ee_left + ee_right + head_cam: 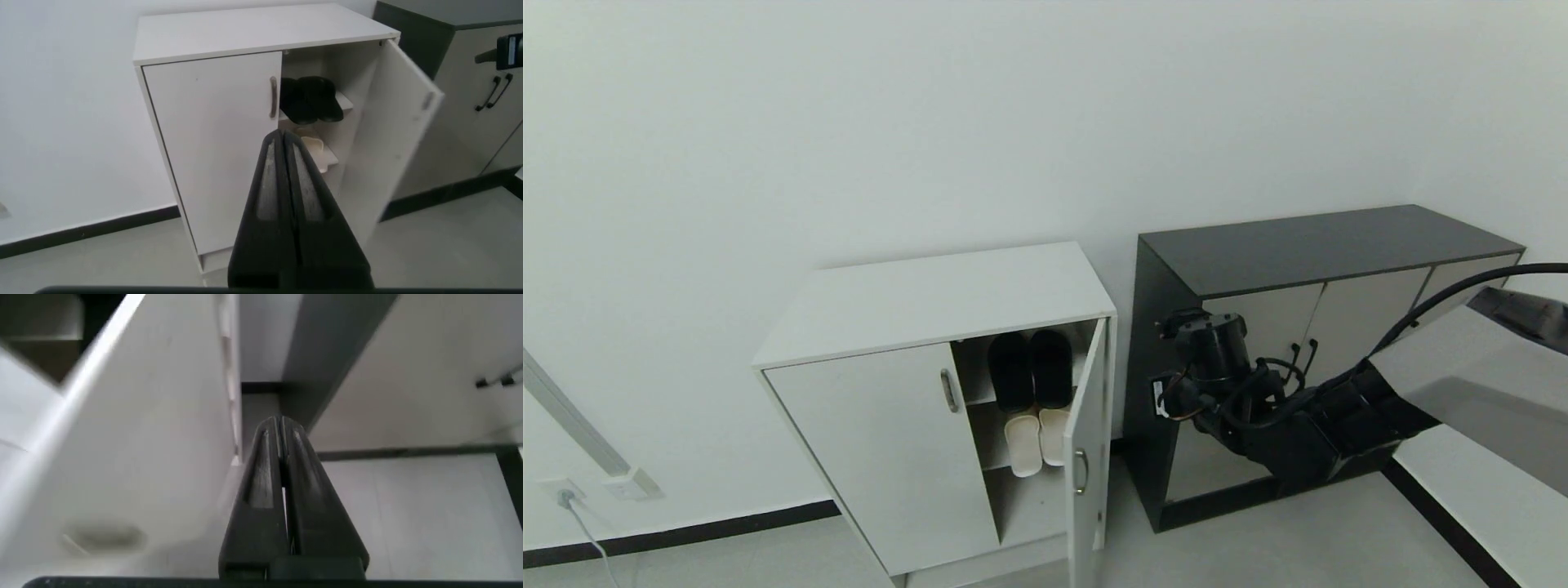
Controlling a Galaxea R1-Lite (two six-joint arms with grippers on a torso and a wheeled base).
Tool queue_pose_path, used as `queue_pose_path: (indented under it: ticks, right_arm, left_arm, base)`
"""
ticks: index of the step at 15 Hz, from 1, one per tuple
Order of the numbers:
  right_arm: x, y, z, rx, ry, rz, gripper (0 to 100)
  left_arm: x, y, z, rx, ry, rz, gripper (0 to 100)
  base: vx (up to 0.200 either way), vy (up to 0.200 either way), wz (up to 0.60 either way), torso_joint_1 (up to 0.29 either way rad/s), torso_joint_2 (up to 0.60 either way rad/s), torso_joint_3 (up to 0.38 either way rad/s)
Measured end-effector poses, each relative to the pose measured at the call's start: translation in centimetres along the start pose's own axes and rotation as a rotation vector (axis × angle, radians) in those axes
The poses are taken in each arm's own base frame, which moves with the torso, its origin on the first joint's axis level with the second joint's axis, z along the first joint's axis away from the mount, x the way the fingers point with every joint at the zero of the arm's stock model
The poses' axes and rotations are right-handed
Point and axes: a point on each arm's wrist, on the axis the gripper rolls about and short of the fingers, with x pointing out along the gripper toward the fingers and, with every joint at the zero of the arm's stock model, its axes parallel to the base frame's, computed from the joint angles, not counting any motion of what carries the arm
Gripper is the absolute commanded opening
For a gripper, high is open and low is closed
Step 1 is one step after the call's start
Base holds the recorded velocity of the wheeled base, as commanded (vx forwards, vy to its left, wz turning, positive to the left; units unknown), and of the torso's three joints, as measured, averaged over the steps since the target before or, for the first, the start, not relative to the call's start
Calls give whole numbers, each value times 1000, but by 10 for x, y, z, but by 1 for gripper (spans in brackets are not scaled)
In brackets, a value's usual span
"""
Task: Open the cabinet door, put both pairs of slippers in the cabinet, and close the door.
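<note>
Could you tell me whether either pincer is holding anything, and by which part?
Nothing is held: the left pincer and the right pincer are both shut and empty.

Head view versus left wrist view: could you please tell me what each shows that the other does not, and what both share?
Of the two, head view alone: the right arm beside the open door, and a wall socket with a cable. Left wrist view alone: the left gripper, fingers shut, facing the white cabinet. Both: the cabinet's right door open, black slippers shelved above white slippers.
</note>
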Motion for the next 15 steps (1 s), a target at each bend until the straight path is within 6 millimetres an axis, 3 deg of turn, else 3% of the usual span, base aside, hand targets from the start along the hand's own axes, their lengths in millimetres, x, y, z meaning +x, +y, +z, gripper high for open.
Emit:
queue_pose_path:
  ticks: [2, 8, 15]
  right_arm:
    - [-8, 6, -1, -11, -5, 21, 0]
    - [-25, 21, -7, -31, 1, 136, 0]
    - [-32, 20, -17, -37, -60, 200, 0]
  left_arm:
    - [0, 0, 0, 0, 0, 0, 0]
    - [0, 0, 0, 0, 1, 0, 0]
    - [0, 0, 0, 0, 0, 0, 0]
  base:
    - [0, 0, 0, 0, 0, 0]
    - [0, 0, 600, 5, 5, 3]
    - [0, 0, 0, 0, 0, 0]
